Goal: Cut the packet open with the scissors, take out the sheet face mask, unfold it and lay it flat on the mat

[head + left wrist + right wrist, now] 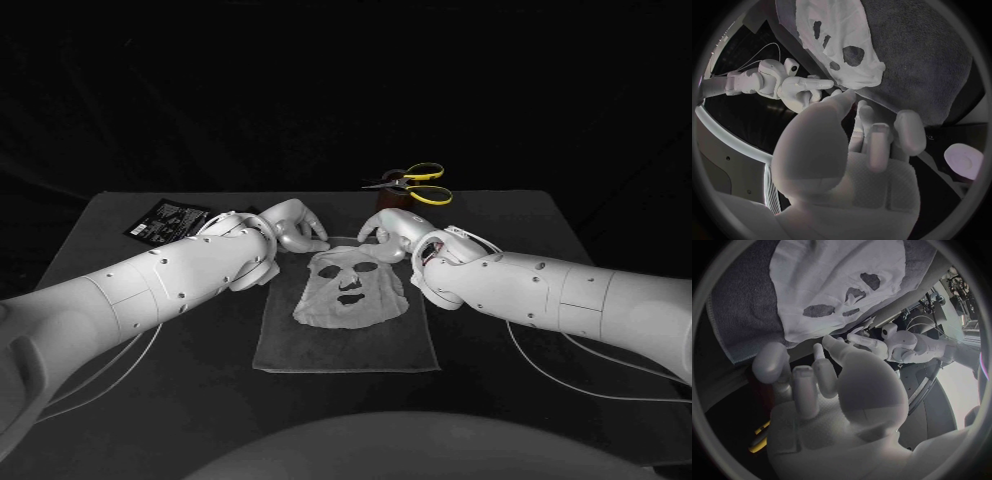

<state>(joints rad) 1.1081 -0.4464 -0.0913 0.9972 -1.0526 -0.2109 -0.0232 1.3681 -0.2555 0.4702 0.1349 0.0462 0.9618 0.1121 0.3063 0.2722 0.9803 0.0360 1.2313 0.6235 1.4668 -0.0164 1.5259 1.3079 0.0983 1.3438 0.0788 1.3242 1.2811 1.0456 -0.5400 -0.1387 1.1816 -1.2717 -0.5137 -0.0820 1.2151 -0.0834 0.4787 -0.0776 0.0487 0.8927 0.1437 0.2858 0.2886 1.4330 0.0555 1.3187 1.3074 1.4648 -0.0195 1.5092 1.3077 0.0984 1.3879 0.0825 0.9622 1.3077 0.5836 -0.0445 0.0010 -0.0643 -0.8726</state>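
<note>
Step in hand: the final lay-flat. The mask (349,288) lies unfolded on the mat (346,350) at the centre of the bench (519,220), its near edge slightly rumpled. The left hand (293,228) and right hand (387,228) hover at the mat's far edge, fingers apart, holding nothing. The next move probably calls for smoothing that edge, then withdrawing.

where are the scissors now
In the head view the yellow-handled scissors lie at the far edge of the table, right of centre, just beyond the right hand and the mat.
</note>
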